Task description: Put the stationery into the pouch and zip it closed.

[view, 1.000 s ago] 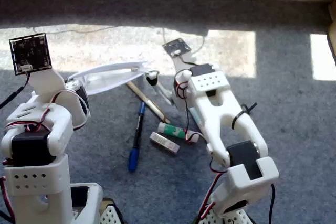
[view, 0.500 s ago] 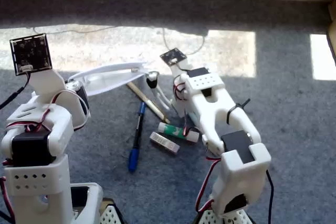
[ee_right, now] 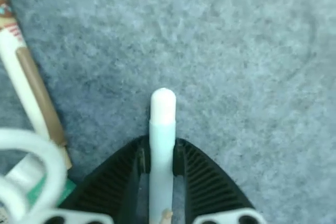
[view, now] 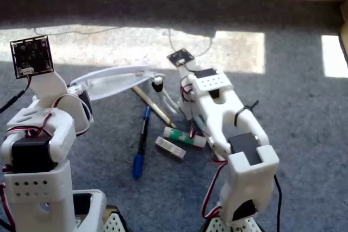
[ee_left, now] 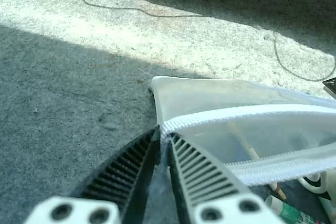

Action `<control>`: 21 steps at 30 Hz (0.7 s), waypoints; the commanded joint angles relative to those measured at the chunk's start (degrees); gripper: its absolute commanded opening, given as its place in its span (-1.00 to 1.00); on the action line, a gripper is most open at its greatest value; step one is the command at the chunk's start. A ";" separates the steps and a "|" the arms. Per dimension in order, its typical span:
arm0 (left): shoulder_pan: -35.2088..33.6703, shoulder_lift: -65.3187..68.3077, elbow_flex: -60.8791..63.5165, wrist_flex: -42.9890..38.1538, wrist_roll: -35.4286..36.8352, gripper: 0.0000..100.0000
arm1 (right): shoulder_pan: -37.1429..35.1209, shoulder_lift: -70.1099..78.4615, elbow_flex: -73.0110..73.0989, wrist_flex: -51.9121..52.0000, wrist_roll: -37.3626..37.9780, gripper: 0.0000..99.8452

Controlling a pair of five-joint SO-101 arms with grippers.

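The translucent white pouch (view: 117, 80) lies open at the back left, and my left gripper (view: 81, 88) is shut on its corner. In the left wrist view the jaws (ee_left: 163, 132) pinch the zipper edge of the pouch (ee_left: 247, 124). My right gripper (ee_right: 161, 142) is shut on a white pen (ee_right: 163, 114) held just above the carpet. From above, the right gripper (view: 187, 113) sits under its own arm among the stationery. Loose on the carpet are a wooden pencil (view: 152, 106), a blue pen (view: 142, 139), a green and white glue stick (view: 185, 137) and a white eraser (view: 170, 148).
A white looped piece with a dark end (view: 159, 84) lies by the pouch mouth. A thin cable (view: 179, 39) runs over the sunlit carpet behind. The wooden pencil (ee_right: 31, 82) lies close beside the right gripper. Open carpet stretches to the right.
The right arm has folded back toward its base and shifted slightly left, its gripper staying by the stationery. The left arm and the pouch have kept still.
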 commanded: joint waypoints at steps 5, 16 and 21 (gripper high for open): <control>-0.75 0.31 -0.31 0.18 0.62 -0.99 | 2.07 -1.71 -8.66 6.11 0.26 -0.99; -0.66 0.31 2.15 -0.26 0.62 -0.99 | 3.91 -16.22 -6.20 9.19 -3.16 -0.99; -0.66 0.31 2.07 -0.26 0.62 -0.99 | 3.91 -24.04 -2.42 9.27 -3.34 -0.99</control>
